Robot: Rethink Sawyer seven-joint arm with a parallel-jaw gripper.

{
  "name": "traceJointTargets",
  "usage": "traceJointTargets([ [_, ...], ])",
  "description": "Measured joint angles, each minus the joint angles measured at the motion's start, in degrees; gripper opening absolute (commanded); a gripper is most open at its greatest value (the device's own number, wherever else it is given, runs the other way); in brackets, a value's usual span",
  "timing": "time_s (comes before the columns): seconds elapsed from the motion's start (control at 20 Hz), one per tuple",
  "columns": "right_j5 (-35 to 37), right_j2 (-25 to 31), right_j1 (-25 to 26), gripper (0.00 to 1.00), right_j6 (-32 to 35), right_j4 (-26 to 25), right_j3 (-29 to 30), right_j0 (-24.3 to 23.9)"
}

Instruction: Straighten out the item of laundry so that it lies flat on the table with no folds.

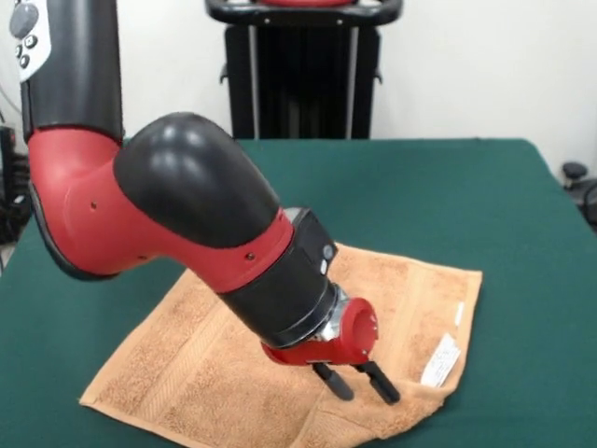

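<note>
White wall stands behind the scene, and a black stand rises at the far edge of the table (pixel 448 187), whose dark green top runs wide to both sides. On the near half of that top lies the orange-tan towel (pixel 196 364), spread out as a slanted square with its woven border bands visible. A white label (pixel 441 360) sits near its right-hand edge, where the cloth looks turned up or doubled along the near right corner, a low ridge running there.

Over the towel leans the red and black arm (pixel 168 215), and the gripper (pixel 356 382) points down at the cloth near that ridge. Its two black fingers (pixel 381 381) stand a little apart, with nothing between them; their tips seem to touch or nearly touch the towel, though which of the two cannot be told.

Judging by this, most of the towel already lies flat and the step in hand is the last fold at the near right corner. The next move would call for closing on the doubled edge only, then drawing it outward towards the bare table, low and gently so the rest does not bunch.

No containers show anywhere on the table
</note>
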Motion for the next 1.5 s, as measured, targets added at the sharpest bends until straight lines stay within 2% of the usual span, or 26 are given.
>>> traceJointTargets([
  [0.05,-0.41,-0.43,-0.39,1.0,0.07,-0.13,0.22,0.25],
  [0.1,-4.36,-3.55,-3.31,1.0,0.93,-1.44,2.34,2.41],
  [0.3,-15.18,-9.97,-8.47,1.0,3.79,-4.02,7.45,7.09],
  [0.35,-23.31,-14.42,-11.19,1.0,5.95,-5.61,10.9,10.14],
  [0.45,-30.04,-17.92,-12.79,1.0,7.6,-6.64,13.5,12.46],
  [0.5,-38.04,-21.88,-13.99,1.0,9.28,-7.37,16.34,14.94],
  [0.55,-42.99,-24.25,-14.43,1.0,10.22,-7.57,18.01,16.35],
  [0.65,-48.81,-26.94,-14.63,1.0,11.1,-7.5,19.87,17.85],
  [0.75,-61.42,-32.31,-14.21,1.0,12.15,-7.29,23.43,20.59],
  [0.9,-69.81,-35.55,-13.24,1.0,12.14,-6.68,25.59,22.0],
  [0.95,-75.1,-37.38,-12.39,1.0,12.14,-6.07,26.87,22.74],
  [1.3,-92.12,-42.64,-8.49,1.0,12.14,-2.97,30.25,25.07],
  [1.5,-97.76,-44.37,-6.86,1.0,12.14,-1.03,31.17,26.23],
])
